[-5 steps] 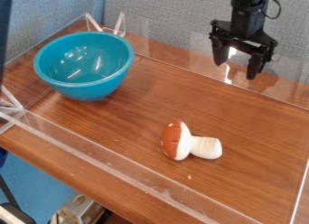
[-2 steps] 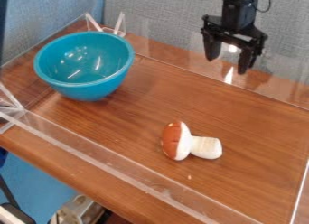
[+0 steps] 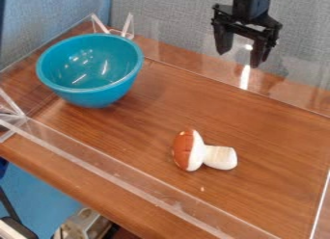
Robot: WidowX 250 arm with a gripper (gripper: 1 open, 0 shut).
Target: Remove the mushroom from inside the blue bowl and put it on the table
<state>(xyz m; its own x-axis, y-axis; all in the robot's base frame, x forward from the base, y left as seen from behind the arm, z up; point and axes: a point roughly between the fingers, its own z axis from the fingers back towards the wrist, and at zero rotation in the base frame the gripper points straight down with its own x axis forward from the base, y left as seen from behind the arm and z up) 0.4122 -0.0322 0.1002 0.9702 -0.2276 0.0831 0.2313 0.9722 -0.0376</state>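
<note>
Hanging above the far side of the table, black gripper pointing straight down, matte dark fingers spread wide with nothing between them, clear of every object. Mounted on a slim black arm running up out of the top edge. Faintly mirrored below as a dark smear in the glossy tabletop.

Brown wood-grain surface, polished enough to throw pale glare along the right side, fenced by low clear acrylic walls with bright, thin edges; front wall running diagonally across the lower left, another along the far edge behind the gripper.

Lying on its side near the middle-right of the tabletop, well apart from the gripper: toy mushroom, smooth rounded orange-brown cap toward the left, stubby cream-white stem pointing right, resting directly on the wood.

Sitting at the far left corner, well apart from the mushroom: blue bowl, round, deep, glossy turquoise plastic, small white highlights inside, interior showing nothing but its own surface.

Backed by a grey-blue woven-looking panel on the left and a paler grey wall behind.

No brand, label or readable writing anywhere
</note>
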